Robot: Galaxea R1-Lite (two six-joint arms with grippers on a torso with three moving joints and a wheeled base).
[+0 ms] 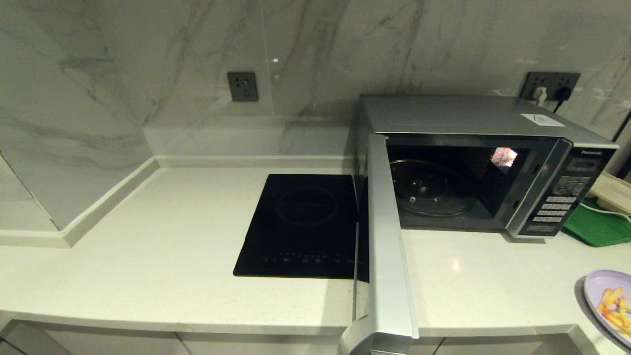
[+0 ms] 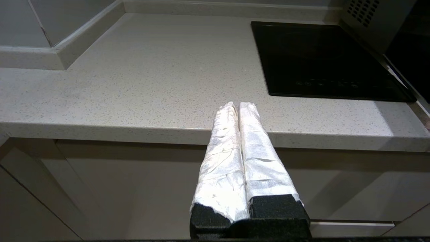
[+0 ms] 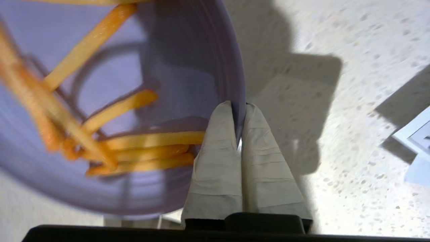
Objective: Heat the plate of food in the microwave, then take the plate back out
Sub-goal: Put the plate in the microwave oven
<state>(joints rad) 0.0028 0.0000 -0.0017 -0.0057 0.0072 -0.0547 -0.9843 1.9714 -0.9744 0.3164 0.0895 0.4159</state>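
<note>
The silver-grey microwave (image 1: 488,162) stands at the back right of the counter with its door (image 1: 387,246) swung wide open towards me; inside, the glass turntable (image 1: 429,187) is bare. The pale-lilac plate of fries (image 1: 609,301) shows at the far right edge of the head view, above the counter's front corner. In the right wrist view my right gripper (image 3: 239,107) is shut on the plate's rim (image 3: 235,80), one finger inside and one outside. My left gripper (image 2: 238,105) is shut on nothing, held low in front of the counter's front edge, left of the hob.
A flat black induction hob (image 1: 303,224) lies left of the microwave, partly behind the open door. A green tray (image 1: 599,227) sits to the microwave's right, with a cream object (image 1: 613,192) on it. Wall sockets (image 1: 243,87) sit on the marble backsplash.
</note>
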